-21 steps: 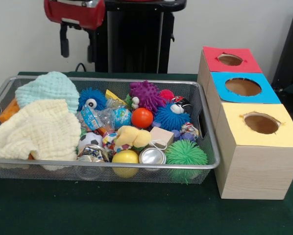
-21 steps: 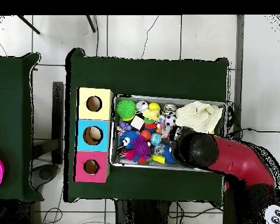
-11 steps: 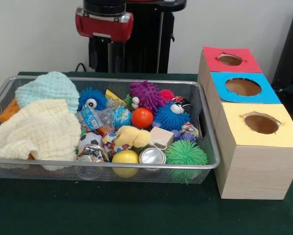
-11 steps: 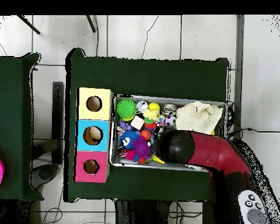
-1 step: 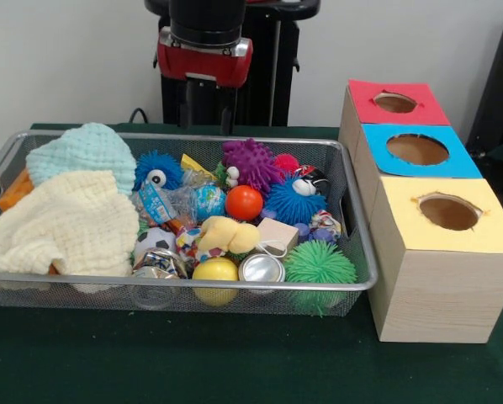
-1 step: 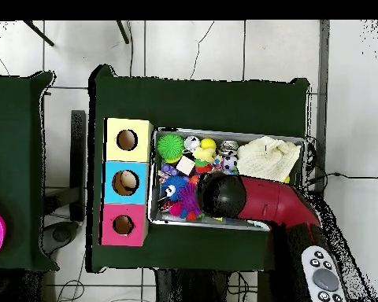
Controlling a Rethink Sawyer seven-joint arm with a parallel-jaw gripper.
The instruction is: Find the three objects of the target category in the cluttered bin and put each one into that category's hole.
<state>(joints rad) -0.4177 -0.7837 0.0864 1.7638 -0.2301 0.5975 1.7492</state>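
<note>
Gripper [image 5: 206,105] hung above rear part of bin, just left of purple spiky ball [image 5: 250,162]; fingers apart, holding nothing. Toys lay inside bin. Box w/ three holes [image 5: 420,151] stood beside bin on desk [image 5: 235,362].

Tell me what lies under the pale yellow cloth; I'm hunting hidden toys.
An orange object pokes out at the pale yellow cloth's far left edge. The rest beneath is covered.

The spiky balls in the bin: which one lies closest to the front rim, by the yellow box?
The green spiky ball, at the bin's front right corner against the rim. The purple one and the two blue ones lie farther back.
</note>
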